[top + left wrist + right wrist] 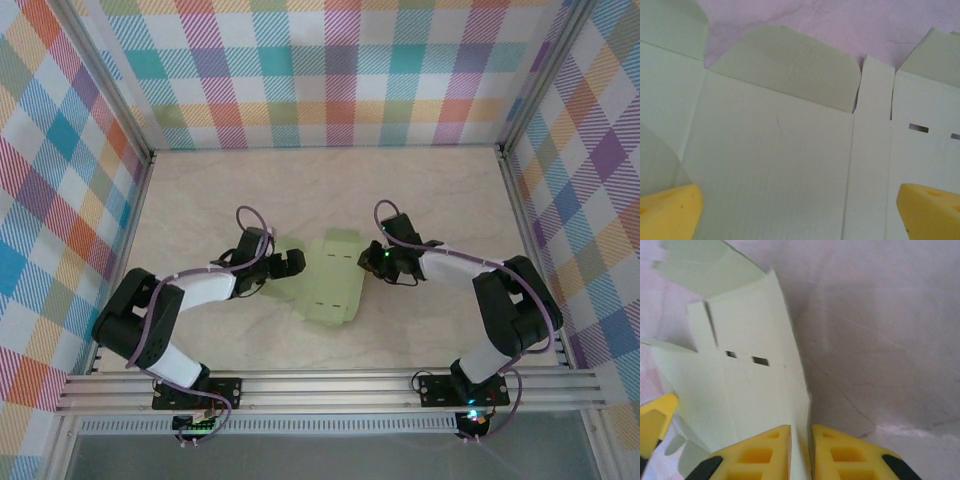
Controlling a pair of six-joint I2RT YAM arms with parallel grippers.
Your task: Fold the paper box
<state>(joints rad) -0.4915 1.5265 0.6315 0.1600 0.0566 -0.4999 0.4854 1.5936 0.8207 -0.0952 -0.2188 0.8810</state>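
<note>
The paper box (335,285) is a pale green flat cut-out sheet lying mid-table between both arms. My left gripper (290,265) hovers over its left part, open, with the yellow fingertips (670,212) spread wide on either side of a broad panel (775,150). A rounded flap (790,65) and two small slots (918,128) lie beyond. My right gripper (372,262) is partly open around the sheet's right edge. In the right wrist view the paper box (745,385) has that edge lifted, with the thin card loosely between the yellow pads (760,455).
The table top (450,200) is pale marble, enclosed by checkered walls (320,70) at the back and both sides. An aluminium rail (330,385) runs along the near edge by the arm bases. Another yellow fingertip (655,420) shows at the left of the right wrist view.
</note>
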